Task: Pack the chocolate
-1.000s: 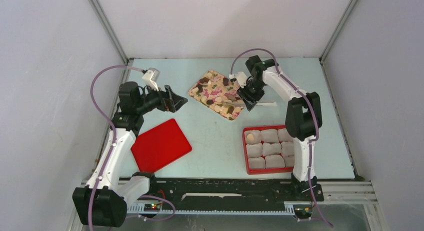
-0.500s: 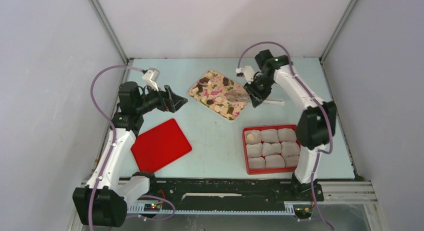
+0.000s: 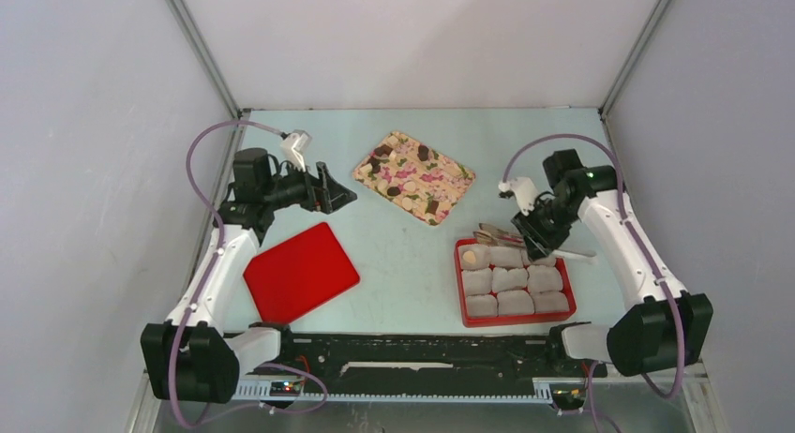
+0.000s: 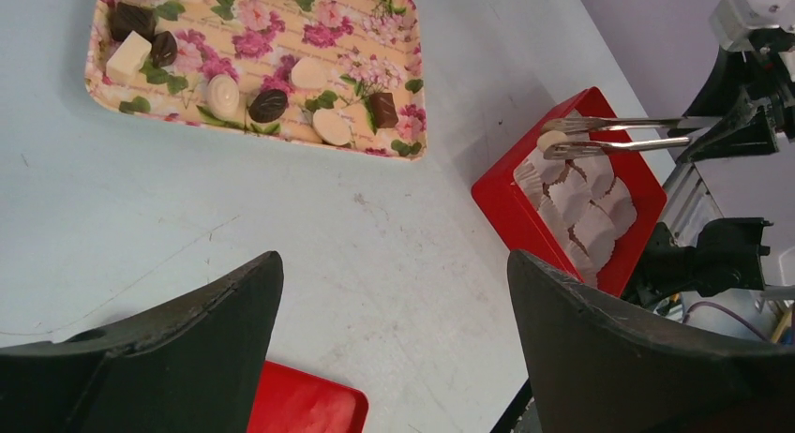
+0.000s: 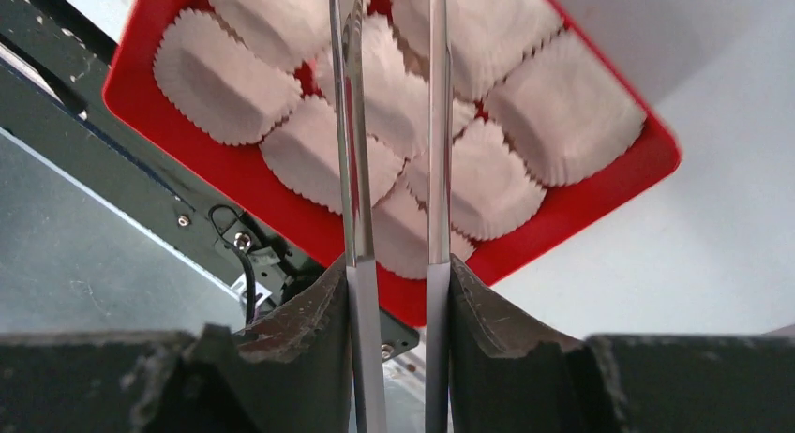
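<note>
The chocolate lies on a floral tray (image 3: 456,169): dark lumps (image 3: 423,153) and pale ones, clearer in the left wrist view (image 4: 268,105). My right gripper (image 3: 536,229) is shut on metal tongs (image 3: 502,236), which reach over the far left corner of a red box (image 3: 460,288) of white paper cups. In the left wrist view the tongs (image 4: 619,133) pinch a pale chocolate (image 4: 551,139) at their tips. One pale piece (image 3: 468,256) sits in the far-left cup. My left gripper (image 3: 336,191) is open and empty, left of the tray.
A flat red lid (image 3: 300,271) lies near the left arm. In the right wrist view the tongs (image 5: 436,124) run over the box's rim (image 5: 600,194) and its paper cups (image 5: 220,77). Grey walls close in both sides.
My right arm has swung from the floral tray to the near side and right to above the red box, carrying the tongs. My left arm has shifted slightly.
</note>
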### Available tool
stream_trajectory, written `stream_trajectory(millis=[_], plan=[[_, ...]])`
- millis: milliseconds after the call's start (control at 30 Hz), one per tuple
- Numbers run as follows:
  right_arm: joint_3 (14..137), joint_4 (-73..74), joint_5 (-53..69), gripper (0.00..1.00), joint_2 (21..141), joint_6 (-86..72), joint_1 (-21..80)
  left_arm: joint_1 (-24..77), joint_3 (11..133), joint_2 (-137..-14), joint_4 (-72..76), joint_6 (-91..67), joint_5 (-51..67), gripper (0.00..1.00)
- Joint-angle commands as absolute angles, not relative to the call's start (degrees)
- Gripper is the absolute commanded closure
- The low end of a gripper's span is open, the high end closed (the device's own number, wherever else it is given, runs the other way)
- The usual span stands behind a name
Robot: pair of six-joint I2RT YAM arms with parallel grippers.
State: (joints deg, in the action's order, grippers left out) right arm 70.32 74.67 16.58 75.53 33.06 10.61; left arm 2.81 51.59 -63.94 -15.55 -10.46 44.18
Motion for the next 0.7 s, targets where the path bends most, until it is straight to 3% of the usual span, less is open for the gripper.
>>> stream_trajectory(millis=[0, 667], plan=[[67.2, 76.5, 16.8, 0.75, 69.5, 35.7, 6.4, 2.4, 56.3, -65.3, -17.8, -7.7, 46.7, 0.07], [62.6, 75.4, 14.5, 0.74, 74.5, 38.8, -2.2, 2.4, 55.5, -63.7, -18.8, -5.8, 47.1, 0.07]])
